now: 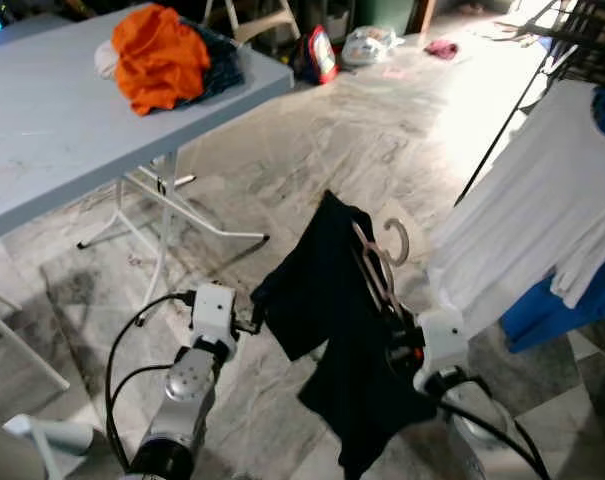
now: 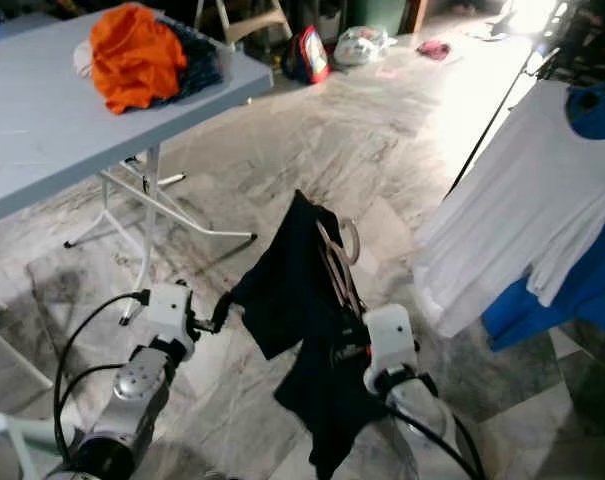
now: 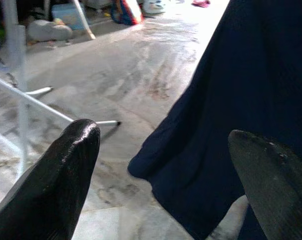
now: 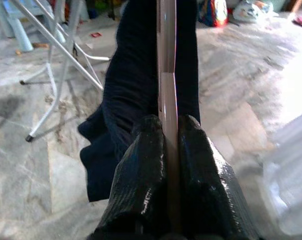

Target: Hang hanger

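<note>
While the left tool (image 3: 163,175) hovers over the marble floor (image 1: 332,140) with its two black fingers (image 3: 61,180) spread wide, a fold of the dark garment (image 1: 327,300) hangs just ahead of it, not touching either finger. Behind and to the left of that tool stands the grey worktop (image 1: 52,130) on white folding legs, with an orange cloth (image 1: 157,55) heaped on darker clothes near its far corner. To the right of the left tool, the garment drapes from the hanger (image 1: 377,265), whose pale bar runs up to a curved hook (image 1: 397,240) free in the air. The right tool (image 4: 170,150) pinches the hanger bar, fingers pressed tight against either side of it, the dark cloth falling on both sides and below. Right of this tool, well apart from the hook, white shirts (image 1: 542,210) and a blue cloth (image 1: 562,310) hang from a dark rack (image 1: 582,30). Bags (image 1: 322,50) lie on the floor far beyond.
</note>
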Controlling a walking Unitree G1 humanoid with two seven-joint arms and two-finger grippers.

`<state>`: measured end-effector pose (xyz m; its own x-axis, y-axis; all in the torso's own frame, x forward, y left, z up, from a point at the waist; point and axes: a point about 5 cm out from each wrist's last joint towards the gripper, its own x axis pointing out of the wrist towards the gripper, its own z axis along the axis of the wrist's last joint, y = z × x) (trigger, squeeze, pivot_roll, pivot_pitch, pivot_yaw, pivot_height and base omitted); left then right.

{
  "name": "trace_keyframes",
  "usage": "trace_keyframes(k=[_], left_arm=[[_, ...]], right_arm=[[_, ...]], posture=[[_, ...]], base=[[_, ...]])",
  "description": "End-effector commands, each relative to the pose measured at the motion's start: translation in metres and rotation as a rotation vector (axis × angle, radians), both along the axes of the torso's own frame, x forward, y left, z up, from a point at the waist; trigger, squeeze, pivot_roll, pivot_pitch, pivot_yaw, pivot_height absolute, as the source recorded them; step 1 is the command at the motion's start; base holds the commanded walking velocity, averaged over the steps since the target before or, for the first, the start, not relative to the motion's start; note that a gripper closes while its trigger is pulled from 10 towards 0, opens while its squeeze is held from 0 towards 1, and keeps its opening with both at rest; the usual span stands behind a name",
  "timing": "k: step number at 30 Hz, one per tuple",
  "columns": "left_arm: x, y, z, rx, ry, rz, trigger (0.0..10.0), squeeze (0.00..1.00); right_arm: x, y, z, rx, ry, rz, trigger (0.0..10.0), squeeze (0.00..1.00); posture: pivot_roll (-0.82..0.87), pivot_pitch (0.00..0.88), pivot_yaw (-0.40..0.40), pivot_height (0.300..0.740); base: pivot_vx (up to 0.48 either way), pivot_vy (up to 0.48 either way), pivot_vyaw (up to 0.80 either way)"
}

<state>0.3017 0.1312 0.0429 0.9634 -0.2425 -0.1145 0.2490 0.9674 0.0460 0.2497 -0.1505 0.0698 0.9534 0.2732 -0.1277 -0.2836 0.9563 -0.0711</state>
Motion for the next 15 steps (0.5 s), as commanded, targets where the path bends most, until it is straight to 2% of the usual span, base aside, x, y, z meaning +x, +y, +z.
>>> trace_keyframes(k=[1,5,8,10,15], left_arm=[[0.0,0.003,0.0,0.016,-0.004,-0.003,10.0,0.0],[0.002,-0.002,0.004,-0.004,-0.014,-0.028,10.0,0.0],[0.002,-0.013,0.01,-0.042,-0.04,-0.101,10.0,0.0],[0.004,-0.014,0.012,-0.037,-0.05,-0.103,10.0,0.0],[0.006,-0.013,0.013,-0.034,-0.052,-0.099,10.0,0.0]], right_arm=[[0.003,0.003,0.01,0.017,-0.054,0.005,10.0,0.0],[0.004,0.007,0.014,0.032,-0.072,0.031,10.0,0.0],[0.007,0.014,0.017,0.028,-0.081,0.106,10.0,0.0],[0.008,0.016,0.019,0.028,-0.093,0.136,10.0,0.0],[0.012,0.016,0.022,0.016,-0.102,0.141,10.0,0.0]], posture=[[-0.06,0.134,0.018,0.74],[-0.06,0.134,0.019,0.74],[-0.06,0.134,0.019,0.74],[-0.06,0.133,0.019,0.74],[-0.05,0.132,0.018,0.74]], base=[[0.0,0.0,0.0],[0.0,0.0,0.0],[0.0,0.0,0.0],[0.0,0.0,0.0],[0.0,0.0,0.79]])
